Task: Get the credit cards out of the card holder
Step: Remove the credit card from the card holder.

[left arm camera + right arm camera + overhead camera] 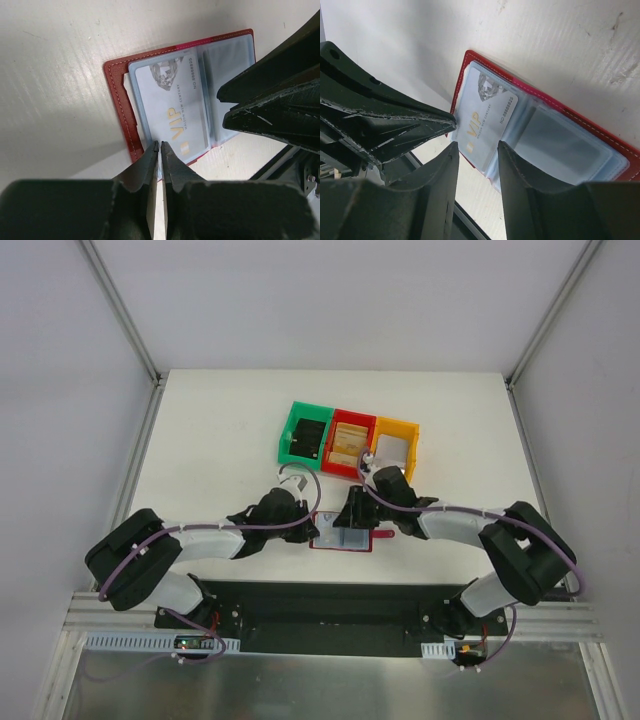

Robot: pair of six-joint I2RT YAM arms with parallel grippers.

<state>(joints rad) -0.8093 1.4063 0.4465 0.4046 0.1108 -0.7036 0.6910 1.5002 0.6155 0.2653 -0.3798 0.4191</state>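
Note:
The dark red card holder (345, 536) lies open on the white table, its strap tab pointing right. A pale VIP credit card (172, 110) sits in the clear sleeve of its left half, and the other sleeve (560, 145) looks empty. My left gripper (160, 145) is shut, with its tips at the holder's near edge by the card's corner. No card shows between its fingers. My right gripper (477, 150) is open above the same near edge, and the card (487, 117) shows just beyond its fingertips. Seen from above, the left gripper (313, 523) and right gripper (352, 512) almost touch.
A green bin (305, 437), a red bin (349, 443) and a yellow bin (395, 447) stand in a row just behind the holder. The table's near edge and the black base plate (320, 605) lie close in front of it.

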